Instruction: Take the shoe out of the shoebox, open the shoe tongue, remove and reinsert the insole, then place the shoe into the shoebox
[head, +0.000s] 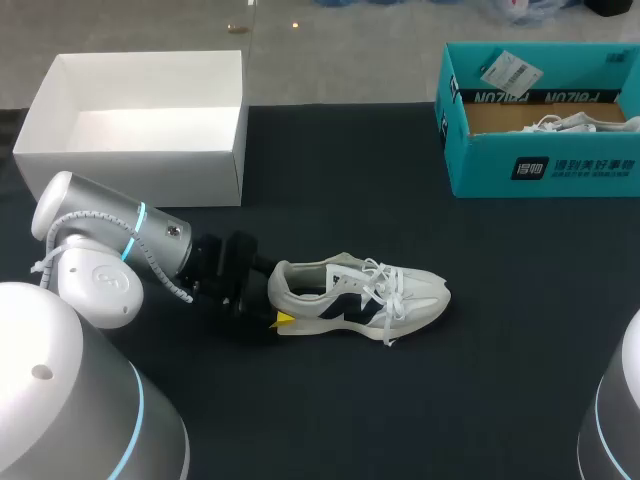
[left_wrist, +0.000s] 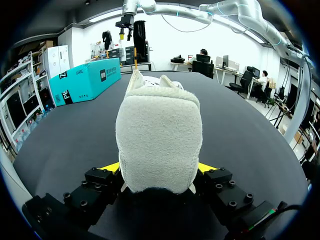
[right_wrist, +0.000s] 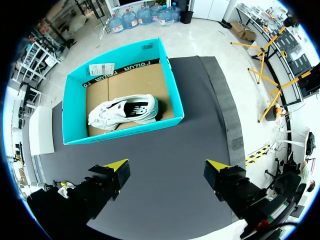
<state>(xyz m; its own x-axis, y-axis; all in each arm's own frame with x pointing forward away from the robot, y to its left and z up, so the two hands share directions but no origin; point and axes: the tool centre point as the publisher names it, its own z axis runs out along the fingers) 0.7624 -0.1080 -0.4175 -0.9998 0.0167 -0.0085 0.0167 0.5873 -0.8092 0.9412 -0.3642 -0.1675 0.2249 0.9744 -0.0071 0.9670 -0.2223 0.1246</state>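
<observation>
at the heel of the shoe, near the middle of the dark table, the left gripper is placed. in the left wrist view the padded heel is seen between its yellow fingertips, one laid against each side. the grip is therefore judged to be pinching the shoe at the heel.

the shoe is set upright on its sole with the laces uppermost. its long axis is laid straight out from the left gripper: heel nearest, toe pointing away toward the robot's right side. the tongue and laces are thus placed beyond the heel, on the half of the shoe turned toward the right arm.

the right gripper is seen with its fingers spread wide and nothing between them. it is held high over the bare table short of the teal shoebox, well apart from the shoe on the table. a second shoe is seen lying on cardboard inside that box. an open white box is stood just behind the left arm, nearer to the held shoe than the teal one. which box is meant for the return cannot be told.

the shoe is judged to be out of its box with the tongue not yet opened. since the heel is taken up by the left gripper, the lace end is judged best approached by the right gripper, from above and from the toe side.
</observation>
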